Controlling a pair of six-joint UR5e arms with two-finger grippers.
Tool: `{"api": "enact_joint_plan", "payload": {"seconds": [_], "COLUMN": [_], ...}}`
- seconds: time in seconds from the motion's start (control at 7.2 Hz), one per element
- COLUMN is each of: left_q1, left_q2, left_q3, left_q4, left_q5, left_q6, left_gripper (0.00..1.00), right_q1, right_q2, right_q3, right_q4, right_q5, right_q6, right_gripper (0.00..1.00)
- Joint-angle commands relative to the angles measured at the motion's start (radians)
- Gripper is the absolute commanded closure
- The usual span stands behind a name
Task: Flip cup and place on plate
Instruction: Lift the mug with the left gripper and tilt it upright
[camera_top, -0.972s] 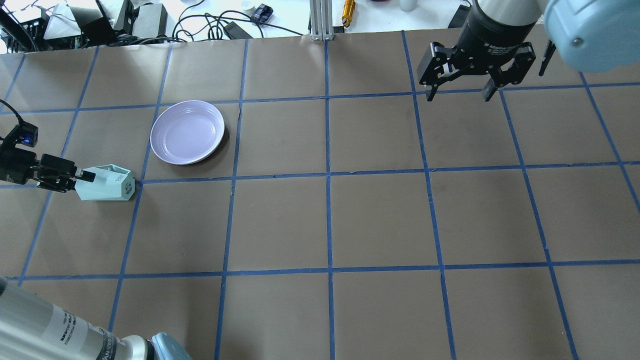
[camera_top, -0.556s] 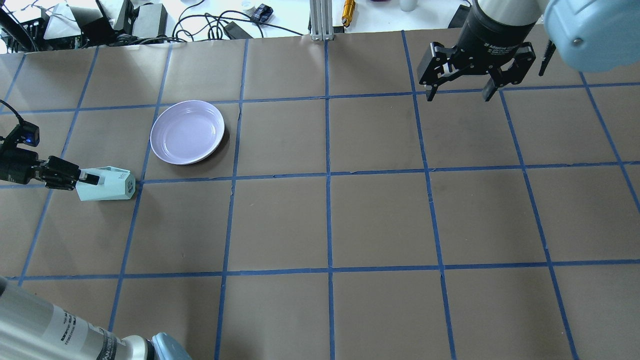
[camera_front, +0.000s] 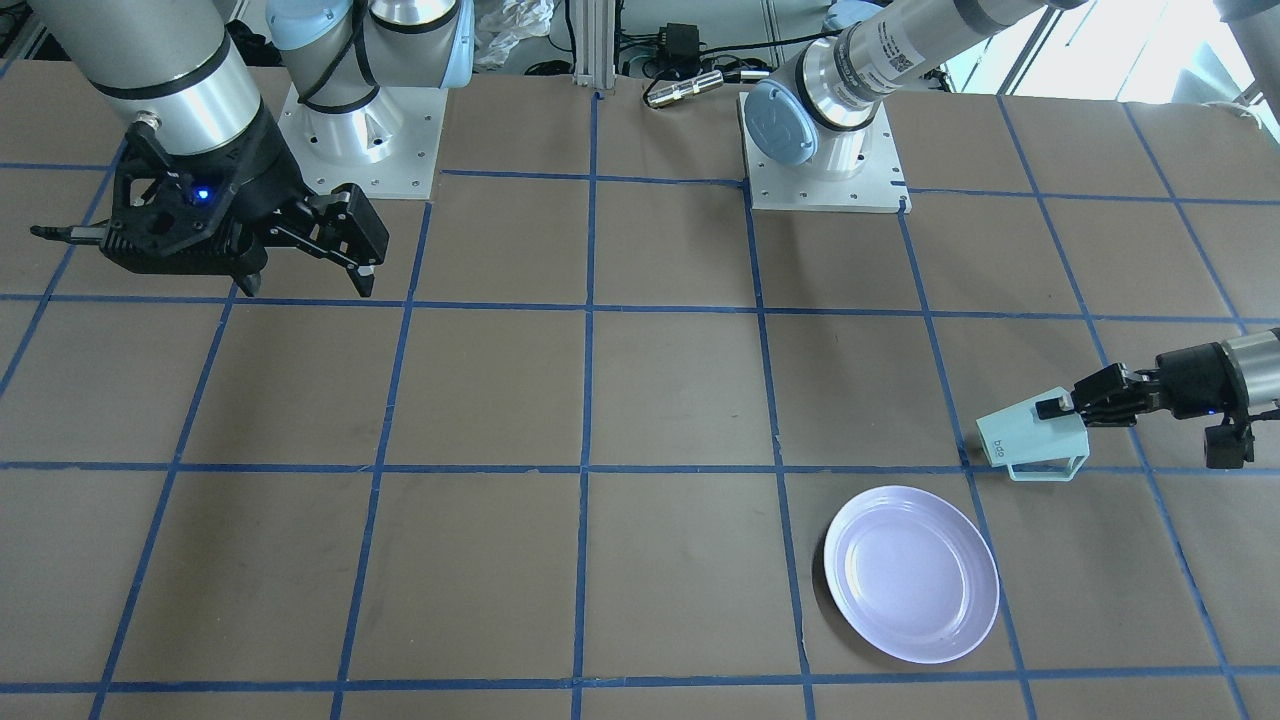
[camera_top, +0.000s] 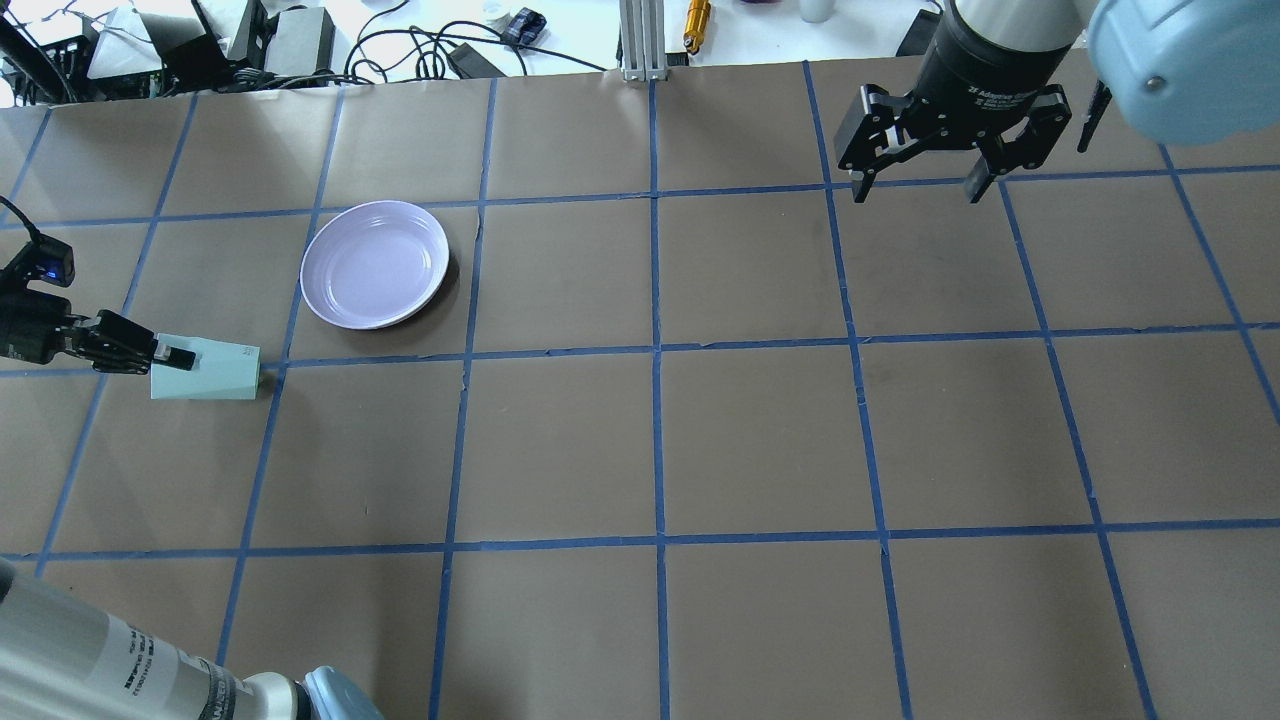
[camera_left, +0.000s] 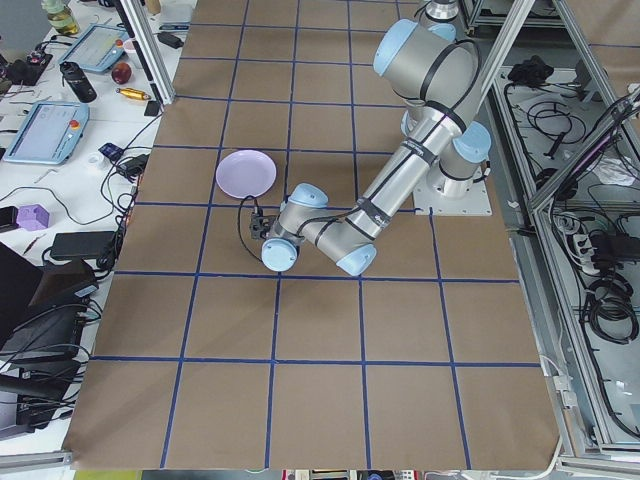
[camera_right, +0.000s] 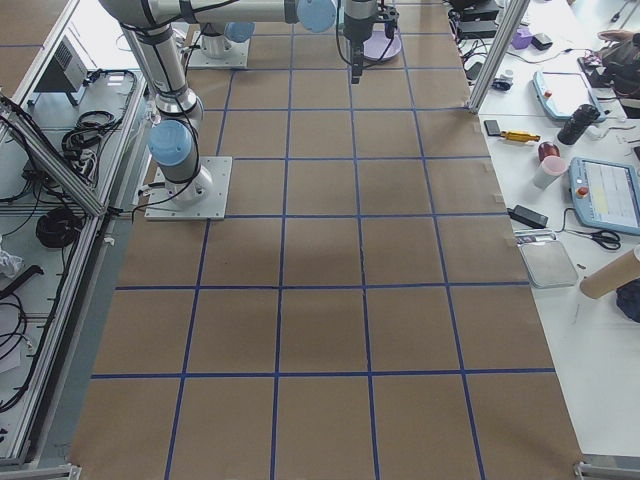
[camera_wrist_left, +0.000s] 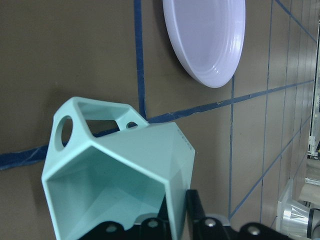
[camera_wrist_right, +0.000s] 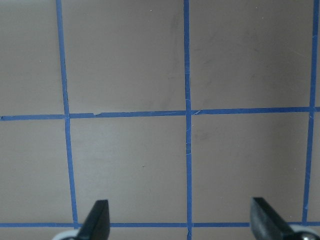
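Cup (camera_top: 205, 369) flipped yet?
— Halfway. My left gripper (camera_top: 172, 356) is clamped on its wall; I've rolled it, so the base mark (camera_front: 996, 447) has left the overhead view. It's sideways, near the plate (camera_top: 375, 263), not touching it.
— Right gripper (camera_top: 917, 188)?
— Fingers apart, well away.

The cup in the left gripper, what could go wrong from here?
The left gripper pinches only one wall of the cup at its rim, so the tilted cup might slip or swing while turning. The plate lies apart from it; set down on the raised rim, the cup could tip.
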Motion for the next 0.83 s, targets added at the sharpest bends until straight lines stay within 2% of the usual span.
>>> {"api": "enact_joint_plan", "payload": {"seconds": [0.0,0.14,0.42,0.69], "left_q1": [-0.010,-0.022,-0.051,-0.111], "left_q2": [0.041,0.070,0.124,0.189], "left_q3": [0.000,0.000,0.000,0.003], "left_q4": [-0.026,-0.032,-0.032,-0.014], "left_q5": [-0.014,-0.014,0.001,0.114], "left_q6": [-0.002,-0.006,-0.028,-0.107], "left_gripper": [0.97,1.00,1.00,1.00], "right_q1": [0.000,0.000,0.000,0.000], "right_q2": [0.000,0.000,0.000,0.000], "right_q3": [0.000,0.000,0.000,0.000], "right_q4": [0.000,0.000,0.000,0.000], "right_q5": [0.000,0.000,0.000,0.000], "right_q6": [0.000,0.000,0.000,0.000], "right_gripper": [0.00,0.00,0.00,0.00]}}
